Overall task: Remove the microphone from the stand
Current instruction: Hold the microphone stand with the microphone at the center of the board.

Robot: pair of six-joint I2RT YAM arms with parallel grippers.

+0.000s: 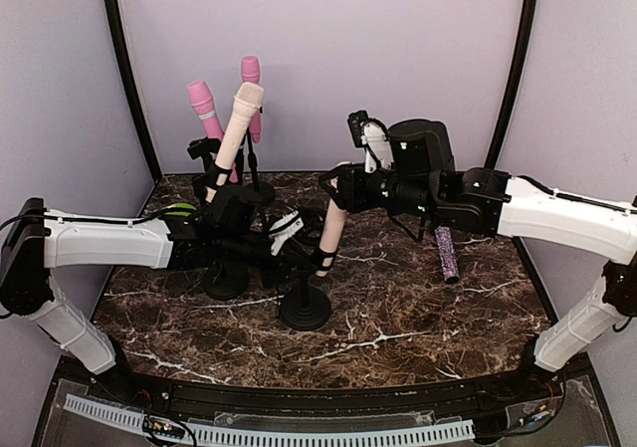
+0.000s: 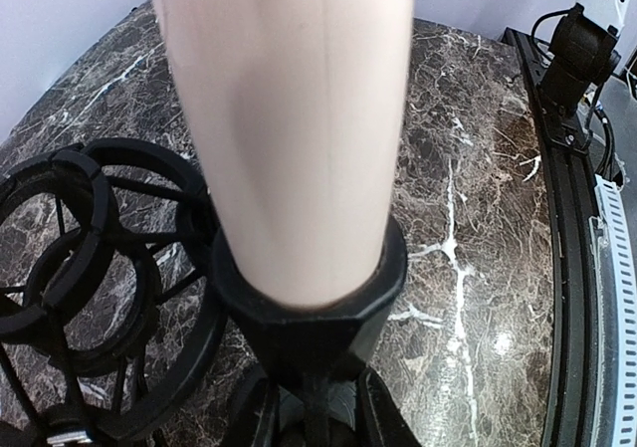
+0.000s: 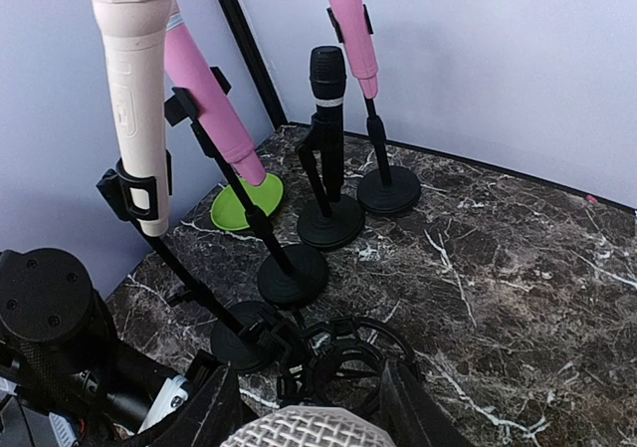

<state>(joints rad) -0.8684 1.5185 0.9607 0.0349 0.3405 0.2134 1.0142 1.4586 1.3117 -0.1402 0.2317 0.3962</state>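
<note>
The cream microphone (image 1: 332, 224) leans in the black clip (image 2: 309, 303) of a small round-based stand (image 1: 305, 308) at the table's middle. My right gripper (image 1: 343, 193) is shut on its upper end. In the right wrist view the mesh head (image 3: 309, 429) sits between the two fingers (image 3: 214, 412). My left gripper (image 1: 291, 238) comes in from the left and is shut on the stand's thin stem just under the clip. In the left wrist view the microphone's body (image 2: 289, 118) fills the frame above the clip, with my left gripper (image 2: 317, 412) closed round the stem.
Behind and left stand a second cream microphone (image 1: 239, 128), two pink ones (image 1: 204, 109) (image 1: 251, 84) and a black one (image 3: 327, 99), each on its own stand. A black shock mount (image 3: 348, 362) lies beside the held stand. A purple microphone (image 1: 447, 253) lies at the right.
</note>
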